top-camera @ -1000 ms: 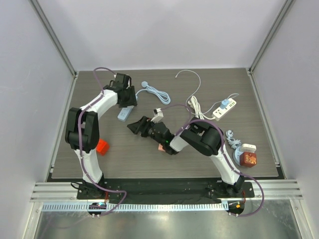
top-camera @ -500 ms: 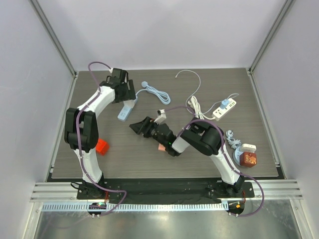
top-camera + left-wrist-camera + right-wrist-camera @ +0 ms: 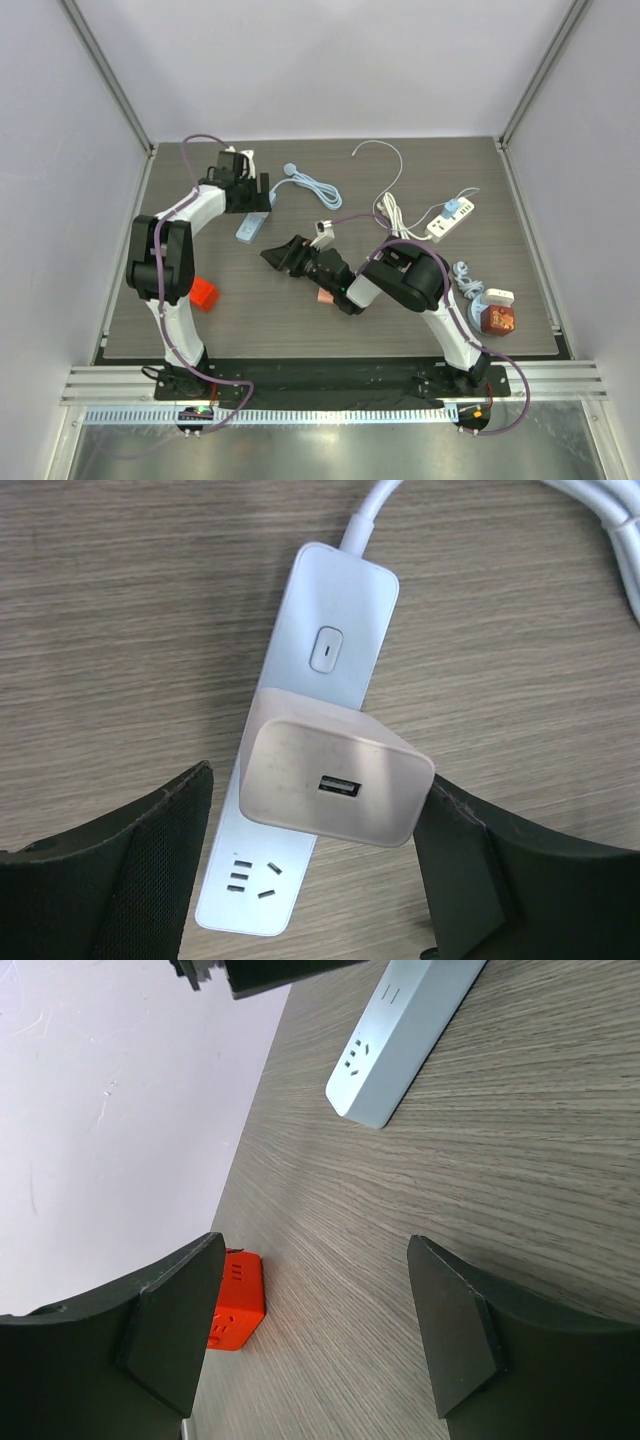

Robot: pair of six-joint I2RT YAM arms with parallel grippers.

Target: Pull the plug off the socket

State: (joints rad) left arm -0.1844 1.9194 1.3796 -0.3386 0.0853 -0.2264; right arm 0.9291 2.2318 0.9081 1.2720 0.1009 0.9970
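Evidently the left gripper [image 3: 322, 780] is hanging open astride the plug [image 3: 338, 785], probably a light, rigid, slick-sided block; its flat flanks are offering the best hold.

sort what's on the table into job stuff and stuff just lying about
For the job: charger plug, white power strip under it, left fingers flanking it.
Lying about: orange cube socket, second power strip, red object.

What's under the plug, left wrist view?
The white power strip: its switch shows on one side of the plug, a free socket on the other. The socket it occupies and its prongs are covered.
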